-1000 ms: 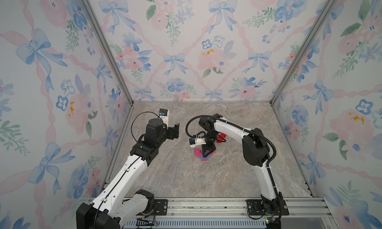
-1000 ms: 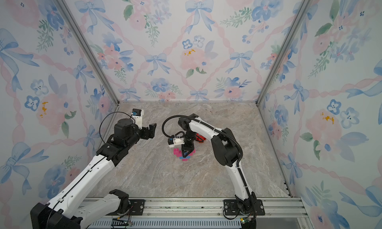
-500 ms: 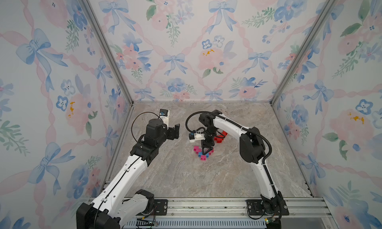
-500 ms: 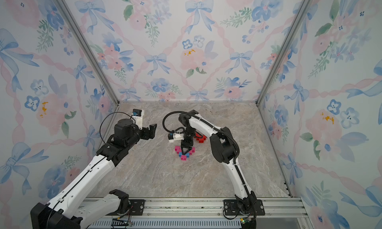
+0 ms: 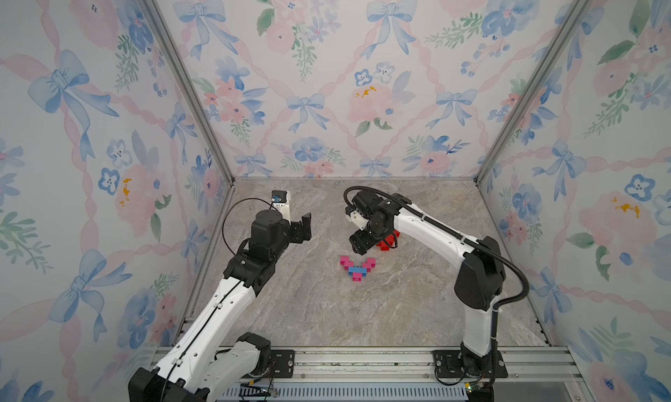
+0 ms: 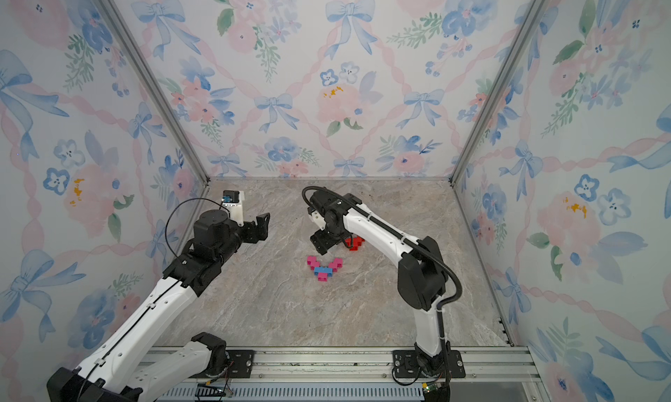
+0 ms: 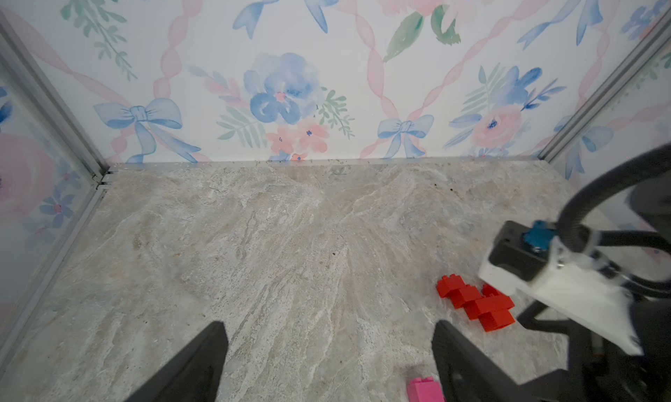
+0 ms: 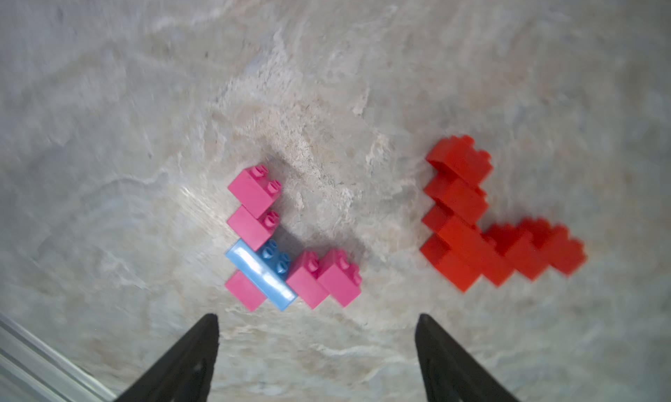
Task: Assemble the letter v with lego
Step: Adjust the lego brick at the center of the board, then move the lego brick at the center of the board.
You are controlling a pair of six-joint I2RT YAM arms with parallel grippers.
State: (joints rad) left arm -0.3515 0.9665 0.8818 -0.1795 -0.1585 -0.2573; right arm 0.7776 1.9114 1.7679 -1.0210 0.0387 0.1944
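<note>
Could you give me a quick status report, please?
Left gripper open, empty. Right gripper open, empty. Pink-blue V lying free, red bricks beside. Nothing blocking.

Both top views look down from high above the front rail [image 5: 363,362], facing the back wall [image 5: 326,73]. They are far enough off to take in the left arm [image 5: 225,309], the right arm [image 5: 432,231], the whole tabletop [image 5: 326,309] and three walls, and they show nearly the same picture. The left wrist camera sits low behind the left gripper [image 7: 328,325] and looks across the tabletop at the back wall, catching the red lego [image 7: 479,305] in the lower right of its picture. The right wrist camera (the nearest of all) looks almost straight down past the right gripper [image 8: 317,316] at the pink-and-blue lego [image 8: 265,269]. All four views share the red lego.
</note>
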